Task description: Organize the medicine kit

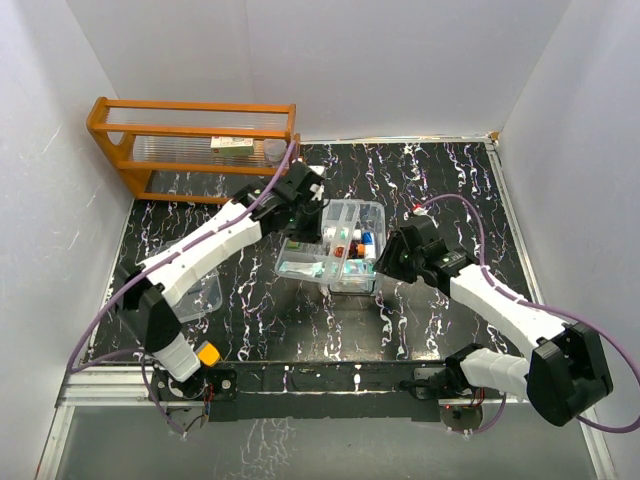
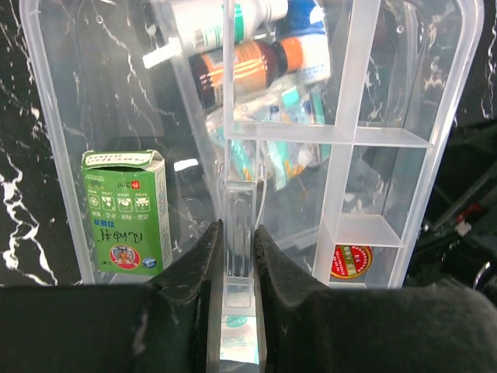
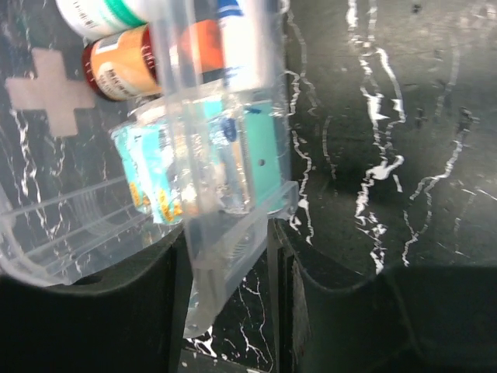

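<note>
The medicine kit's clear box [image 1: 362, 215] stands mid-table with its divided tray insert [image 1: 305, 264] lifted out, held above and to the left of it. My left gripper [image 1: 303, 222] reaches in from the far side. In the left wrist view it [image 2: 237, 233] is shut on an upright clear divider wall [image 2: 238, 194] of the tray. A green carton [image 2: 124, 211], bottles [image 2: 248, 66] and teal packets [image 2: 272, 148] lie in the box and tray, and the red mark [image 2: 351, 262] shows through the plastic. My right gripper [image 1: 388, 262] [image 3: 227, 237] is opening at the box's clear rim [image 3: 233, 225] at its near right side.
An orange wooden rack [image 1: 120, 140] stands at the back left with a clear container and a small carton [image 1: 232, 145] on it. A flat clear plastic piece [image 1: 205, 292], maybe the lid, lies under my left arm. White walls enclose the table.
</note>
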`<act>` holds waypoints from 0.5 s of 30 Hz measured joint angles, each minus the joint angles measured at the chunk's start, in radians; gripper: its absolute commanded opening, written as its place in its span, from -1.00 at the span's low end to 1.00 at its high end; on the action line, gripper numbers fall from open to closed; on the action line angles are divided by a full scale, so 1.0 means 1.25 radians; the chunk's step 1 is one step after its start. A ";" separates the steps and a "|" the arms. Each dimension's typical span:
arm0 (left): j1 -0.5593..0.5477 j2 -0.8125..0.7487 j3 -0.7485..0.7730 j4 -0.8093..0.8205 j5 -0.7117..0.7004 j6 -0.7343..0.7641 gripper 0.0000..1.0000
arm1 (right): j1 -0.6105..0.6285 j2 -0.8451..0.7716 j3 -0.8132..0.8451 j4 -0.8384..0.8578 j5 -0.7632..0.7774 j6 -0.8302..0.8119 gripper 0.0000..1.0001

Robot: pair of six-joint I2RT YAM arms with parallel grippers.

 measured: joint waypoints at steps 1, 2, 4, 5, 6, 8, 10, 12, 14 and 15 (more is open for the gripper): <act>-0.007 0.024 0.027 -0.010 -0.016 -0.012 -1.00 | 0.000 -0.007 -0.009 0.002 0.025 0.011 -0.23; -0.014 0.047 0.052 -0.018 -0.031 -0.021 -1.00 | 0.000 -0.015 -0.013 0.001 0.043 0.021 -0.23; -0.030 0.088 0.094 -0.035 -0.058 -0.035 -1.00 | 0.001 -0.042 -0.025 -0.001 0.096 0.038 -0.22; -0.041 0.118 0.132 -0.058 -0.077 -0.044 -1.00 | 0.002 -0.061 -0.032 -0.006 0.126 0.046 -0.22; -0.050 0.143 0.162 -0.074 -0.093 -0.050 -1.00 | 0.002 -0.083 -0.038 -0.012 0.157 0.052 -0.21; -0.068 0.192 0.225 -0.107 -0.123 -0.063 -1.00 | 0.001 -0.119 -0.044 -0.030 0.210 0.063 -0.20; -0.085 0.245 0.297 -0.139 -0.151 -0.079 -1.00 | -0.003 -0.153 -0.045 -0.051 0.267 0.068 -0.19; -0.099 0.291 0.359 -0.166 -0.172 -0.093 -1.00 | -0.009 -0.172 -0.045 -0.067 0.309 0.068 -0.16; -0.110 0.328 0.410 -0.191 -0.190 -0.107 -1.00 | -0.016 -0.184 -0.045 -0.075 0.333 0.062 -0.15; -0.114 0.344 0.434 -0.200 -0.197 -0.114 -1.00 | -0.019 -0.190 -0.045 -0.075 0.336 0.055 -0.15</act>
